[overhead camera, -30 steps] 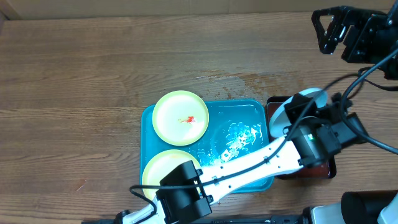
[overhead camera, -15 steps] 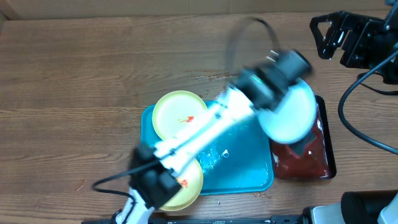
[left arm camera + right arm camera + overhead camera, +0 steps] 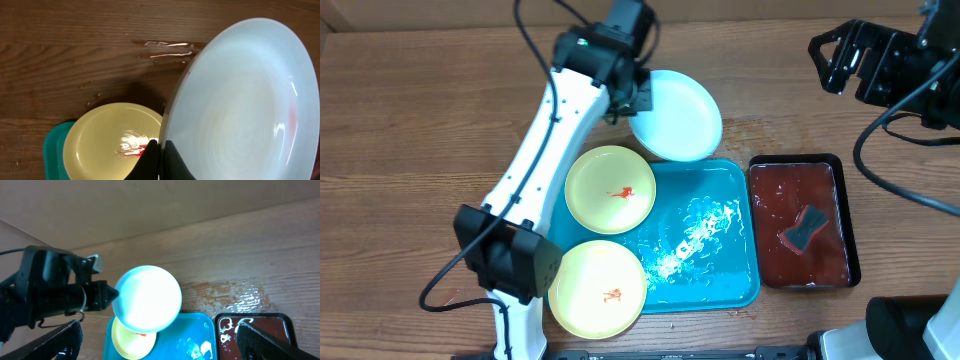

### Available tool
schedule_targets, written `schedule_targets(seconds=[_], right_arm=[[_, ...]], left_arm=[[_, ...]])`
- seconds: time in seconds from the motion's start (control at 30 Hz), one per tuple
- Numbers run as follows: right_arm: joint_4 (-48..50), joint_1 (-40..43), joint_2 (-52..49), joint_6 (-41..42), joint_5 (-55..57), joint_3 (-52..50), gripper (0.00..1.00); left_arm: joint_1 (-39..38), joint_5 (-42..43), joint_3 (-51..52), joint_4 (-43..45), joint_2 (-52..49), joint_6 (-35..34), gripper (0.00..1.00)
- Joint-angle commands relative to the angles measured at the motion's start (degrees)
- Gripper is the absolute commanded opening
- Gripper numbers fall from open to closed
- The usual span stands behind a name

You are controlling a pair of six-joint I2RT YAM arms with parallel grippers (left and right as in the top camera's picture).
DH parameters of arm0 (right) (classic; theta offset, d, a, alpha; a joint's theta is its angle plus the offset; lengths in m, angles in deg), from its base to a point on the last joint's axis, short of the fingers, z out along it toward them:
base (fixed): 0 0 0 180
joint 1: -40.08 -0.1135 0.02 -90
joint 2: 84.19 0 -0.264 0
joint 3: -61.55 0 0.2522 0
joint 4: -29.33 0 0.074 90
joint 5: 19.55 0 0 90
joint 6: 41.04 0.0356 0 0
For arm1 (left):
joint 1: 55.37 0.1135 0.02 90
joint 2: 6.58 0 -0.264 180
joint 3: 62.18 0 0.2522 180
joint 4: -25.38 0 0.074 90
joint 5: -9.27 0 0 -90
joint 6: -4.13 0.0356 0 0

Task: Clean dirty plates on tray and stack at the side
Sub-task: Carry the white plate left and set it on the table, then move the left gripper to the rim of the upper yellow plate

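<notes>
Pinching the blue plate [image 3: 680, 118] by its rim, the left gripper [image 3: 161, 150] has its jaws clamped narrow on the edge. We see the plate off the tray [image 3: 725, 270], at its 12 o'clock, over the table [image 3: 440, 120]; whether it touches the wood we cannot tell. Its face looks almost clean to us, bar a faint reddish streak near one edge in the left wrist view.

At the tray's 10 o'clock lies the far yellow plate [image 3: 611, 189], and at 8 o'clock the near yellow plate [image 3: 597, 288], overhanging the rim. Each carries a red smear at its centre. The tray floor between them glistens wet.

At 3 o'clock, just beside the tray, the red tray [image 3: 820, 275] holds a dark pad [image 3: 805, 228]. The right gripper [image 3: 835, 60] hangs at 2 o'clock, well apart, jaws wide and empty.

We judge the job about a third done: one plate wiped and on its way to the side, no stack begun, two plates to clean.
</notes>
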Motion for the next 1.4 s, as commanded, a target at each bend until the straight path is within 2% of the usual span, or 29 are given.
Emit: schedule_targets(seconds=[0.0,0.27,0.43,0.6,0.7,0.83,0.97,1.17,1.37], right_arm=[[0.0,0.3,-0.9,1.4,-0.1,-2.4,1.0],[0.0,0.3,-1.9,2.4,-0.3,-7.6,1.0],[0.0,0.3,-2.1,2.3,-0.7,-10.5,1.0],[0.0,0.2,-2.1,2.3,-0.8,-11.7,1.0],[0.0,0.0,-2.1,2.3,-0.8,-12.0,1.0],[0.0,-1.2,-2.1,2.3,-0.7,-12.0,1.0],[0.0,-2.5,-2.1,2.3,-0.7,-12.0,1.0],[0.0,-2.8,-2.1,2.3,-0.7,-12.0,1.0],[0.0,-2.8,-2.1,2.1,-0.7,-12.0,1.0]], left_arm=[[4.4,3.1,5.1,2.1,3.8,-3.0,0.05],[14.8,11.9,31.0,17.1,17.0,-4.1,0.05],[26.4,12.2,47.0,22.4,29.0,-4.9,0.04],[42.5,14.0,56.2,24.4,36.3,-3.6,0.04],[51.7,14.7,59.5,24.6,36.3,-1.4,0.04],[60.0,15.0,62.8,26.3,34.0,-1.0,0.04],[62.2,15.5,63.5,29.2,30.6,0.8,0.04],[59.7,15.1,63.5,31.1,24.3,0.9,0.04],[59.5,14.7,63.5,31.0,19.7,0.9,0.17]])
